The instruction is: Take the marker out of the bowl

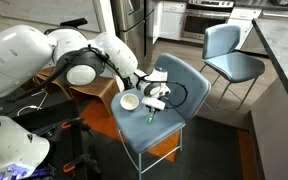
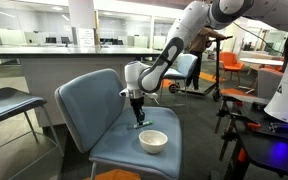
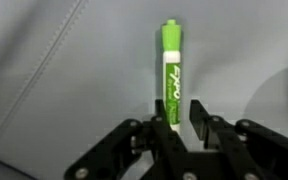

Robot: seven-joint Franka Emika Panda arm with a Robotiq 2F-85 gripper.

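- Wrist view, nearest: gripper (image 3: 176,116) part open around the marker (image 3: 170,65), fingers (image 3: 198,120) either side of the white barrel close to its tail end.
- Probably light, stiff, smooth plastic; apt to swivel or slip in an end pinch, so mid-barrel looks the safer hold.
- Long axis in line with the fingers, green cap pointing away, along the chair seat (image 3: 54,90).
- Farther, in an exterior view: marker flat on the seat, clear of the bowl (image 2: 153,141) just beside it.

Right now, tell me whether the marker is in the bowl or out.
Out. The marker sits between the parted fingers, against the grey chair seat beside the bowl, which looks empty.
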